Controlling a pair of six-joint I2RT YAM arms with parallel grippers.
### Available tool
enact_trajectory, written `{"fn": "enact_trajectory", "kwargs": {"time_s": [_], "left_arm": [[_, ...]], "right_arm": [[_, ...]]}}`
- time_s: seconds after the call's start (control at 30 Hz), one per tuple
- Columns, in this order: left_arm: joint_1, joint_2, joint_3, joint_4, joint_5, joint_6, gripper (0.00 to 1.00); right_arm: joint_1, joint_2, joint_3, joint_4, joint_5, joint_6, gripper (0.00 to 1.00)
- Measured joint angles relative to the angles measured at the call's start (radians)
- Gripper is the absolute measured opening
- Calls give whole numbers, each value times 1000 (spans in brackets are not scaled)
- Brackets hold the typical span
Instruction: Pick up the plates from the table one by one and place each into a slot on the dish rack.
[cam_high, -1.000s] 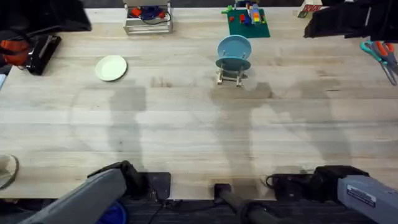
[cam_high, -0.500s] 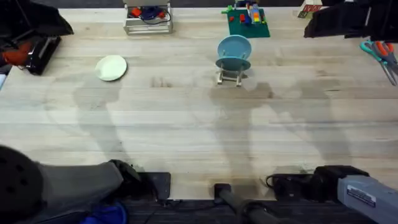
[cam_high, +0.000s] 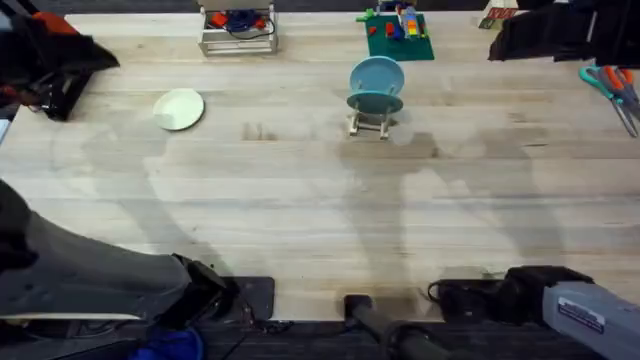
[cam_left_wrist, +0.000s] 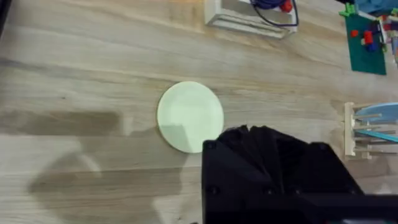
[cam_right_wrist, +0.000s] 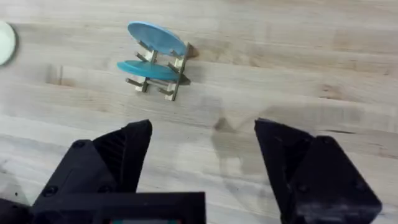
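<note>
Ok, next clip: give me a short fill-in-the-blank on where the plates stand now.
1. The cream-green plate lies flat on the ____.
2. The plates standing in the dish rack are light ____.
3. The right gripper has its fingers ____.

Missing words: table; blue; open

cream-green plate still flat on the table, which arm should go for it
Left. The cream-green plate lies on the left half of the table, just beyond the left pincer in its wrist view. The right pincer faces the dish rack.
</note>
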Motion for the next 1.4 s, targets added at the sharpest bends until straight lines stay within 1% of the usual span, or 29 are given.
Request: {"fn": "enact_trajectory", "kwargs": {"time_s": [0.07, 0.17, 0.27, 0.4, 0.57, 0.7, 1.03, 1.23, 1.4], "left_arm": [[35, 42, 0, 1, 28, 5, 38], [75, 94, 0, 9, 61, 6, 38], [96, 138, 0, 13, 91, 8, 38], [95, 176, 0, 25, 122, 12, 39], [92, 199, 0, 73, 176, 17, 39], [92, 218, 0, 80, 196, 20, 38], [87, 302, 0, 93, 205, 20, 39], [85, 317, 0, 102, 206, 20, 41], [69, 342, 7, 101, 206, 20, 40]], "right_arm": [[0, 0, 0, 0, 0, 0, 995], [0, 0, 0, 0, 0, 0, 995], [0, 0, 0, 0, 0, 0, 995], [0, 0, 0, 0, 0, 0, 995], [0, 0, 0, 0, 0, 0, 995], [0, 0, 0, -1, 0, 0, 995], [0, 0, 0, -1, 0, 0, 993], [0, 0, 0, -1, 0, 0, 993], [0, 0, 0, -1, 0, 0, 993]]}}
